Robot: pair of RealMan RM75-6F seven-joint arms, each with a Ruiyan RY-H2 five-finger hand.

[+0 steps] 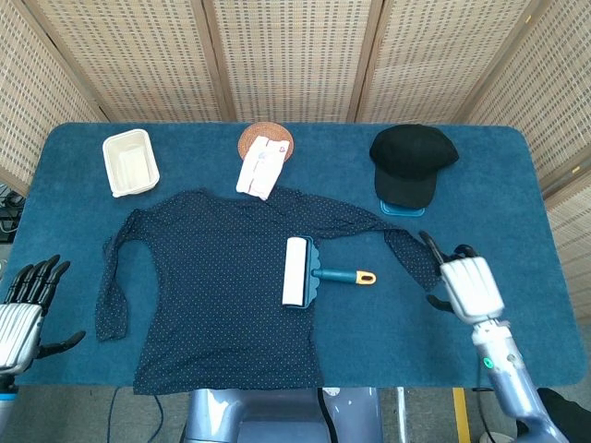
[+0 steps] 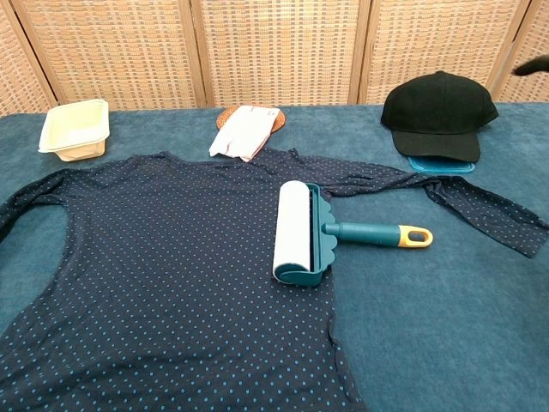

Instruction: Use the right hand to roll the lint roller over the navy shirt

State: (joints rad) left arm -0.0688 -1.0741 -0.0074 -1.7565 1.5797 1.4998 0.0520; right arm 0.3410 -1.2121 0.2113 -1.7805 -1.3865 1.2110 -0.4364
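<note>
Reaching toward the lint roller (image 1: 297, 271), the right robot hand (image 1: 468, 285) hovers empty, fingers apart; best grasp: wrap the handle (image 1: 346, 276) squarely, roller flat on the navy shirt (image 1: 212, 295).

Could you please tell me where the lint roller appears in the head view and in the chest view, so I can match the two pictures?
Head view: the lint roller lies at centre, its white roll on the navy shirt, handle pointing right.
Chest view: the lint roller lies just right of centre, yellow handle tip to the right.
Shared landmark: the black cap, beyond the handle on the right.
</note>
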